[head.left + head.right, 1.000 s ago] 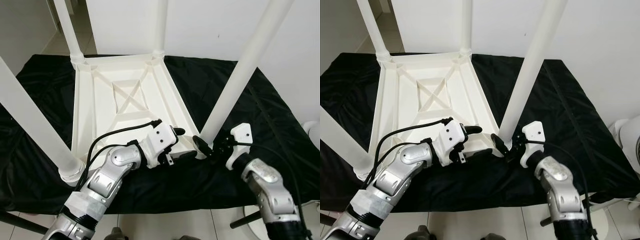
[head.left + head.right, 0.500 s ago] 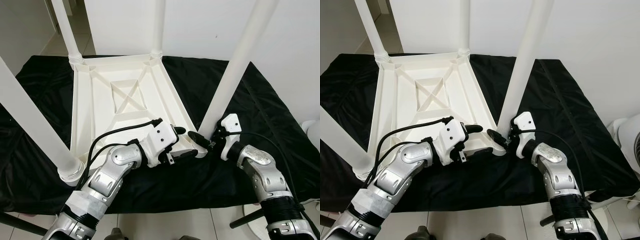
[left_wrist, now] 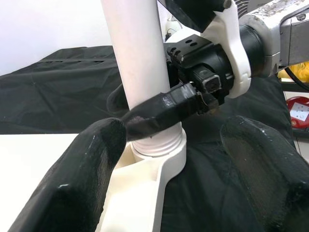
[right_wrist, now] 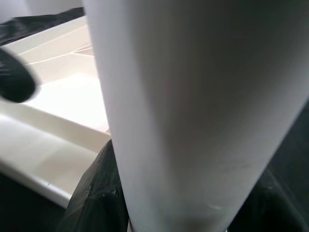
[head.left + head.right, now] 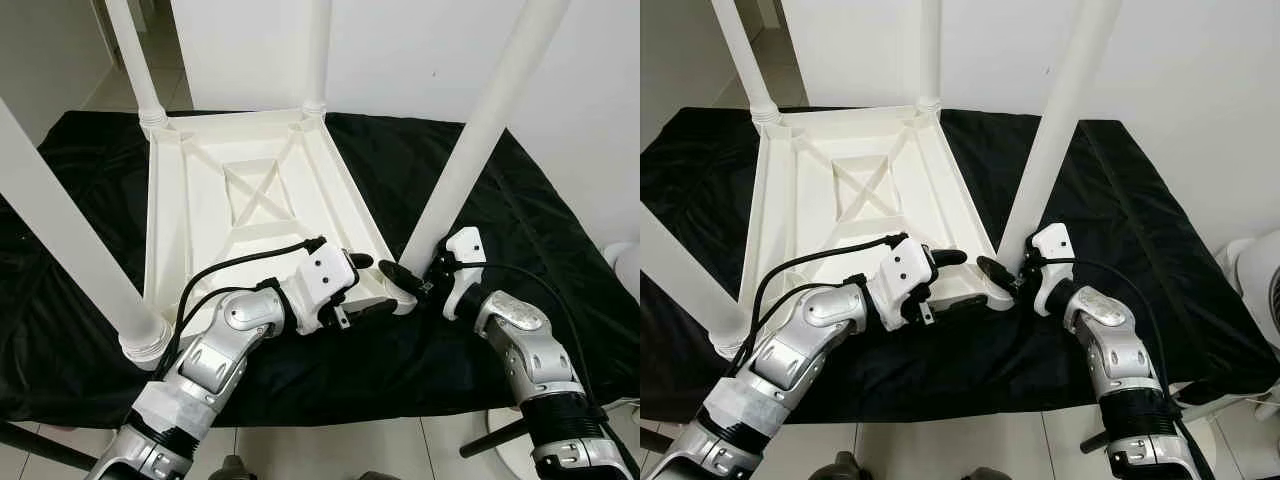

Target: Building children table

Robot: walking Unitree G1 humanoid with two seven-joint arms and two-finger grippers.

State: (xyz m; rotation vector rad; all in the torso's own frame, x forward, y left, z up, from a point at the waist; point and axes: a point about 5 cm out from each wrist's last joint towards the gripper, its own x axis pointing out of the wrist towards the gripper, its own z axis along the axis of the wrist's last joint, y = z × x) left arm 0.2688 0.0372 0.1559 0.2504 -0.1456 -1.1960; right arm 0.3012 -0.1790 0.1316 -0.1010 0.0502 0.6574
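Observation:
A white plastic children's table (image 5: pixel 195 215) lies upside down on a black cloth, its legs pointing up. The near-right leg (image 5: pixel 470 150) stands in the corner socket (image 3: pixel 161 159). My right gripper (image 5: pixel 405 281) is shut on the base of this leg, one black finger (image 3: pixel 161 107) crossing its front. In the right wrist view the leg (image 4: pixel 193 106) fills the picture. My left gripper (image 5: pixel 362 287) sits at the same corner of the table, open, its fingers (image 3: pixel 72 183) spread on either side of the socket.
Three other legs rise at the near left (image 5: pixel 60 230), far left (image 5: pixel 135 60) and far right (image 5: pixel 318 50). The black cloth (image 5: pixel 530 210) covers a work table in front of a white wall. A white round object (image 5: pixel 1255 270) stands at the right edge.
My right gripper moved left and closed on the base of the near-right leg, which now stands slightly differently tilted. The left arm has stayed put.

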